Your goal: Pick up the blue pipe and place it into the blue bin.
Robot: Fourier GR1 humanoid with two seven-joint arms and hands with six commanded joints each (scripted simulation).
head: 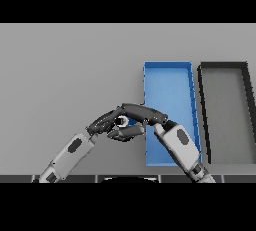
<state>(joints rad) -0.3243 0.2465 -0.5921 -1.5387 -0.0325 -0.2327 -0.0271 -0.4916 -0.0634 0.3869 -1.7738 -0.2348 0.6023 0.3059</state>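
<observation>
The flat matte worktop (pixel 70 70) is a plain mid grey with no pattern. The shallow rectangular blue bin (pixel 167 66) is a bright, even blue on floor and walls alike. Beside it the shallow rectangular black-walled bin (pixel 223 65) has black walls and a grey floor close to the worktop's own tone. The left hand (pixel 104 121) and right hand (pixel 137 111) are both dark charcoal, almost black. The arms behind them are white with grey shading, each marked by a dark oval patch. Between the hands a small blue pipe (pixel 128 122) shows a sliver of blue and a pale, whitish ring end
</observation>
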